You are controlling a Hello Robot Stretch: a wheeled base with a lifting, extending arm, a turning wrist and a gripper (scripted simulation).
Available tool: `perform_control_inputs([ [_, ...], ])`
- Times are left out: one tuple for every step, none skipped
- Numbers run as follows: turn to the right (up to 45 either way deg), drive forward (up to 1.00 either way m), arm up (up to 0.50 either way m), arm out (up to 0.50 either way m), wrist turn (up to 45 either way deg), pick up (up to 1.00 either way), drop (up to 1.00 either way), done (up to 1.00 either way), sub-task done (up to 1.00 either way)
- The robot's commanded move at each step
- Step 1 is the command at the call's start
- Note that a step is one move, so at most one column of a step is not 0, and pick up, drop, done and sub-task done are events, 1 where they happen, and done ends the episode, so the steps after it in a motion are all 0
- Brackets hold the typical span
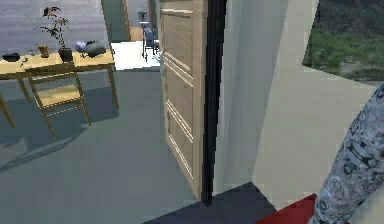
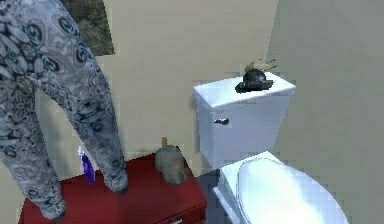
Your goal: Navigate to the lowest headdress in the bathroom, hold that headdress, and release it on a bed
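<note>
On the arm's reaching side, I have a white toilet (image 2: 275, 188) with a dark hat-like shape (image 2: 256, 81) sitting on top of its tank (image 2: 245, 122) and something pale and straw-coloured just behind it. Toward the arm side view's left of the toilet stands a low red cabinet (image 2: 145, 205). On its top rests a grey-brown rounded headdress (image 2: 172, 164) (the lower of the two, as far as I can judge), with a small blue bottle (image 2: 88, 166) near it. A grey patterned figure with leg-like parts stands on the cabinet's left part.

The forward view gives me what the side camera cannot. It shows an open pale wooden door (image 1: 182, 90) and, past it, a wooden table (image 1: 40, 66) with a chair (image 1: 58, 97), a potted plant (image 1: 58, 30) and dark bowls (image 1: 12, 57). The figure and a corner of the red cabinet show again at that view's lower right. I cannot tell the gripper's state from here.
</note>
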Motion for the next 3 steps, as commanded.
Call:
perform_control_inputs([
  [0.0, 0.0, 0.0, 0.42, 0.0, 0.0, 0.0, 0.0, 0.0],
  [0.0, 0.0, 0.0, 0.0, 45.0, 0.0, 0.0, 0.0, 0.0],
  [0.0, 0.0, 0.0, 0.0, 45.0, 0.0, 0.0, 0.0, 0.0],
])
